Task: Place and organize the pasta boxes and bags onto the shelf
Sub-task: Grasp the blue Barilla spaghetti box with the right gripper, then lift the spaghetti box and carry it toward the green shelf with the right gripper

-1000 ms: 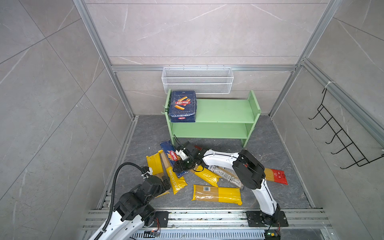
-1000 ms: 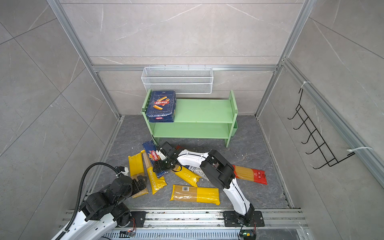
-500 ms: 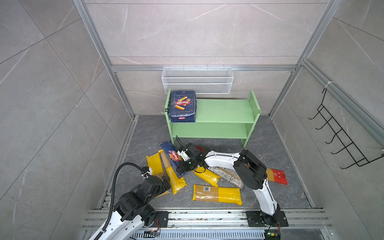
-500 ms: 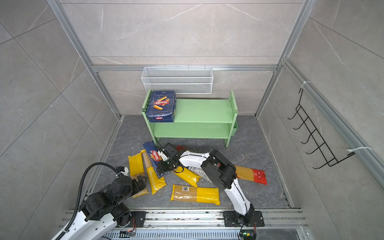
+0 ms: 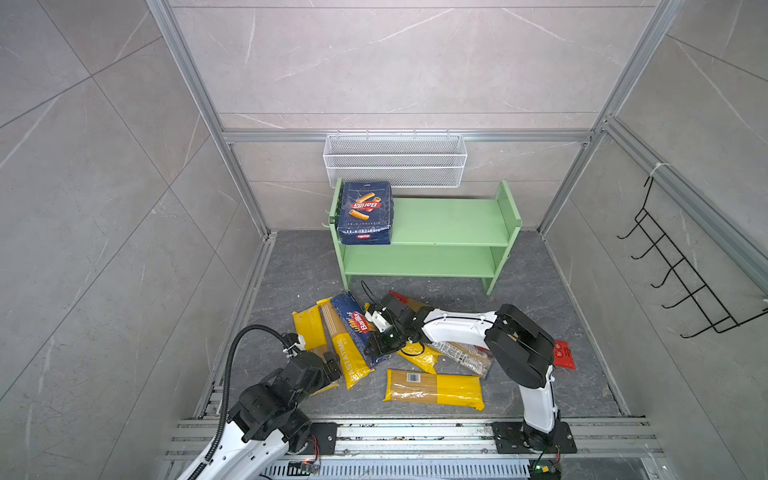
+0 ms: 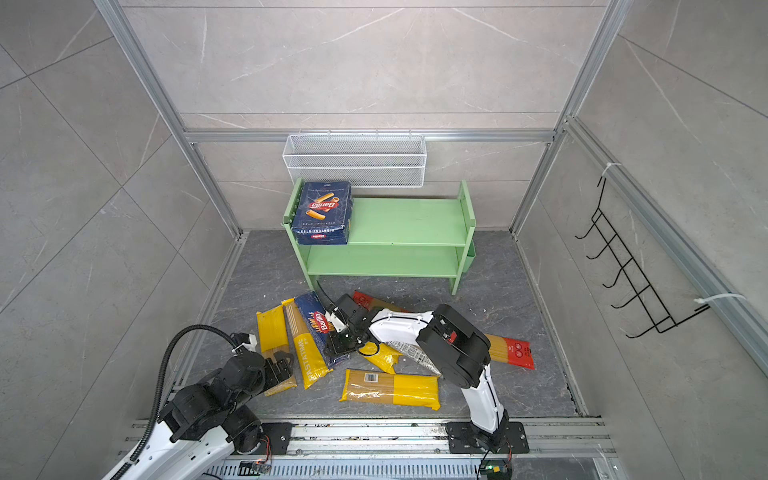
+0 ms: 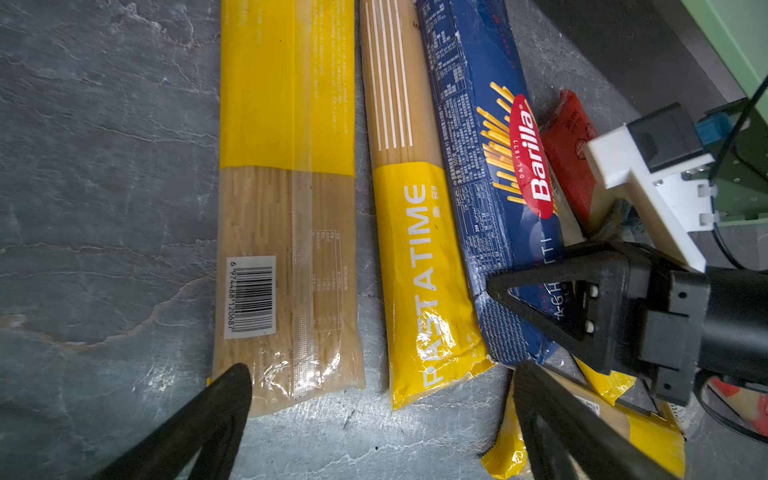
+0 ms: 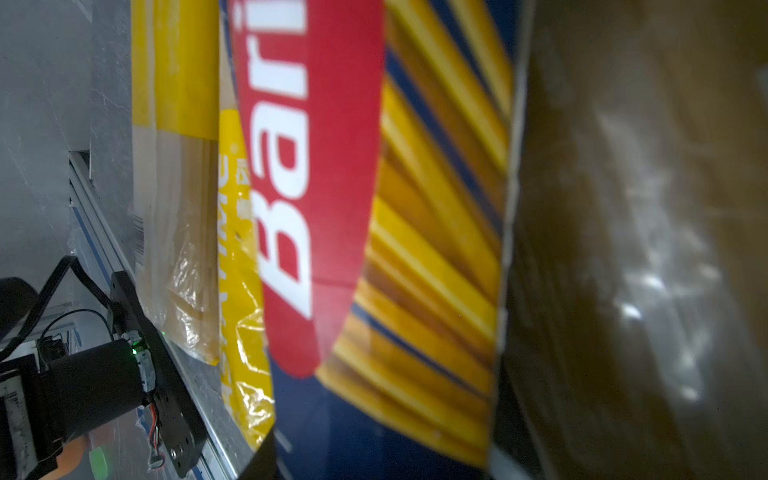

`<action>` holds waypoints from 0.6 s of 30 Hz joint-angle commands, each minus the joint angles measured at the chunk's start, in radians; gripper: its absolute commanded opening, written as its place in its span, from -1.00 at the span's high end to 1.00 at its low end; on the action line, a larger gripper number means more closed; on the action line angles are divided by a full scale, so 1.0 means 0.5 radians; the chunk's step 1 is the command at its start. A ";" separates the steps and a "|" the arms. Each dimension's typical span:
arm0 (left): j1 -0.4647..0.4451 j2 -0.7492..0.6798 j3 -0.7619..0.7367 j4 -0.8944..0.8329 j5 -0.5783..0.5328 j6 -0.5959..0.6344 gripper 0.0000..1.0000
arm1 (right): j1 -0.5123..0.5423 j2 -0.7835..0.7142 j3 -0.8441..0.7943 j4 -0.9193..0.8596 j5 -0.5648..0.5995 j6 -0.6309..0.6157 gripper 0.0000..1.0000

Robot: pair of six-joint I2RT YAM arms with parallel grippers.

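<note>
PASTA RUN: The narrow Barilla spaghetti box (image 5: 353, 328) lies on the grey floor in front of the shelf, third in a rough row of long packets. Its long axis runs from the rail side toward the left leg of the pale green shelf (image 5: 451, 220), slanting a little off square. The right gripper (image 5: 384, 338) reaches in from the right, across that axis, and meets the box at its near end. In the left wrist view one black finger (image 7: 557, 299) lies flat on the printed face below the red logo, while its partner is hidden behind the box, so the jaws appear clamped on that end rather than plainly shown to be. A yellow PASTATIME bag (image 5: 348, 358) lies along the box's left side, touching it, and a red-ended bag (image 5: 401, 298) pokes out on the other side. The left gripper (image 7: 380, 374), jaws spread wide and empty, hovers over the near ends of the PASTATIME bag and a barcoded yellow-and-clear bag (image 7: 286, 208), just beside the box but not on it. The right arm is thus the one placed to carry the box. The shelf lies beyond its far end, with the rigatoni box (image 5: 365, 212) already on the top tier at the left, and the boards run crosswise to the spaghetti box, so it will likely need turning to lie along a tier.
</note>
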 commanded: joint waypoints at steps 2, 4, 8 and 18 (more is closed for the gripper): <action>0.006 0.093 0.060 0.033 -0.008 0.013 -1.00 | 0.010 -0.192 -0.063 -0.062 0.035 0.037 0.38; 0.004 0.124 0.077 0.040 -0.005 0.023 -0.99 | 0.008 -0.249 -0.092 -0.074 0.035 0.040 0.37; 0.007 0.201 0.108 0.070 -0.005 0.055 -0.99 | 0.008 -0.358 -0.143 -0.123 0.047 0.032 0.38; 0.007 0.366 0.149 0.187 0.019 0.099 -0.99 | 0.007 -0.614 -0.299 -0.205 0.074 0.035 0.39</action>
